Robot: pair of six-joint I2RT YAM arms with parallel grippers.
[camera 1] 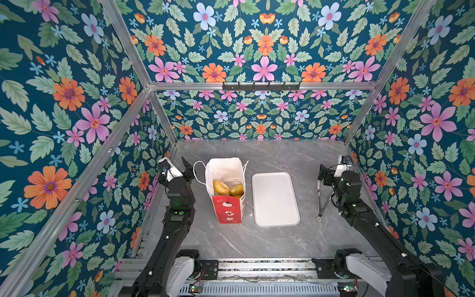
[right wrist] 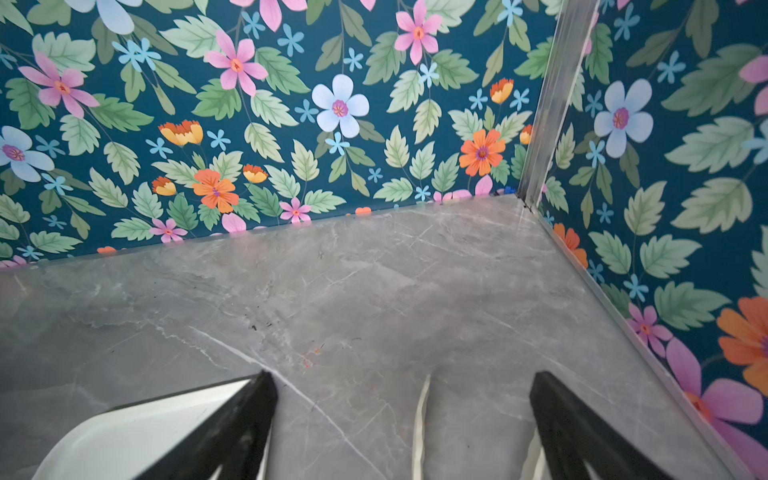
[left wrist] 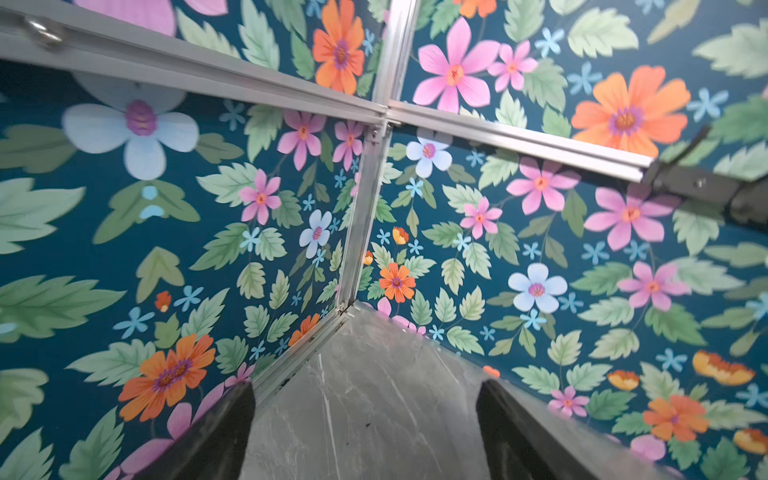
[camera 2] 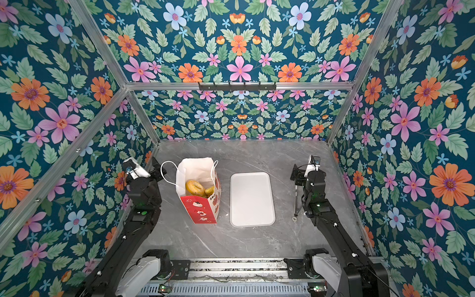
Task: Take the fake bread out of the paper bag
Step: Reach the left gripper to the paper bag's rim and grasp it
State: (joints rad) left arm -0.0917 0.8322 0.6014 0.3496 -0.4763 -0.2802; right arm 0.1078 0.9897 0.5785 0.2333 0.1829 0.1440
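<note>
Left arm is bent at the elbow with the left gripper (left wrist: 365,386) tipped up toward the back-left corner, just beside the bag's white cord handle (camera 1: 199,172), fingers spread wide and holding nothing. The right gripper (right wrist: 403,376) angles down over the grey marble-look table (camera 1: 282,159) near the back-right corner, also wide and empty. The fake bread (camera 1: 221,187) sits inside the upright paper bag (camera 1: 227,208): I can see a glossy golden bagel and a second golden piece (camera 1: 236,189) against it, and the bag's front wall hides anything deeper. A smooth white tray (camera 1: 275,199) with rounded corners lies just right of the bag. There's a thin metal tool (camera 1: 320,198) by the right arm, but I can't make out what it is.
</note>
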